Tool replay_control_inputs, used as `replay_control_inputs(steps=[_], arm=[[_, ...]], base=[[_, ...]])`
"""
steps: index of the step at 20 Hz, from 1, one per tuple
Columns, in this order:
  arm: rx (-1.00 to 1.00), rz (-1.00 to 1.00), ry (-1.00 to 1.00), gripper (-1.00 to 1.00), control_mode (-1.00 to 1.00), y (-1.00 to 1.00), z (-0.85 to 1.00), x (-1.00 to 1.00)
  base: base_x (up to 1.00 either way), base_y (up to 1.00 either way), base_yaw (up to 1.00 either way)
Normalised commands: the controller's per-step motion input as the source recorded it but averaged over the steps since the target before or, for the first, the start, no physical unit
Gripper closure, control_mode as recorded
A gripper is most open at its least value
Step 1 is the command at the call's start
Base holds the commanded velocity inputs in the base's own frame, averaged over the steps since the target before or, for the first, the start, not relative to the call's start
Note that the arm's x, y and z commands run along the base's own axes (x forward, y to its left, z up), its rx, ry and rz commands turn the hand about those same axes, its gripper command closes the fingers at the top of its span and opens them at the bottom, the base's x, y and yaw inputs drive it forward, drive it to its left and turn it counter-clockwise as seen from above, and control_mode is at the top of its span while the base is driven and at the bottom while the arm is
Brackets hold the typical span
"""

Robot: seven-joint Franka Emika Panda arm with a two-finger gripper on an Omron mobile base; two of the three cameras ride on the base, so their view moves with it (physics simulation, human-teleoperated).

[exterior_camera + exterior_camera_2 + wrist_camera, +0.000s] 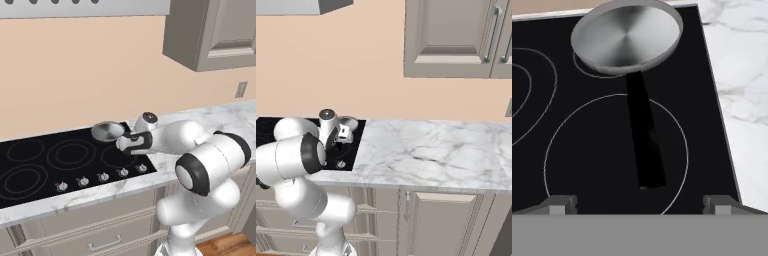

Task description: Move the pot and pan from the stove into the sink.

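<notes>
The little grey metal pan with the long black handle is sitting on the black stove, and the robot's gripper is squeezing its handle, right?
Not quite. The small shallow grey metal pan does sit on the flat black glass stove, but the gripper is not squeezing its long black handle. The hand view shows the jaws wide open, the fingertips apart on either side, clear of the handle.

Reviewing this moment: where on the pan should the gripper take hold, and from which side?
Probably the long black handle of the pan, from above. It lies flat over the stove, pointing toward the open gripper, and is narrow enough to fit between the fingers; the bowl looks too wide.
</notes>
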Motion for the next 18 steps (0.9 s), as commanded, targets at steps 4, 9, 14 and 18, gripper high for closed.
replay_control_inputs(steps=[4, 9, 14, 18], arm=[[0.00, 0.00, 0.00, -1.00, -1.00, 0.01, -0.16, 0.42], [0.00, 0.00, 0.00, -1.00, -1.00, 0.04, -0.23, 0.43], [-0.01, 0.00, 0.00, -1.00, -1.00, 0.06, -0.28, 0.33], [-0.03, 0.01, 0.02, -1.00, -1.00, 0.14, -0.39, 0.28]], base=[[0.00, 0.00, 0.00], [0.00, 0.00, 0.00], [0.00, 0.00, 0.00], [0.00, 0.00, 0.00]])
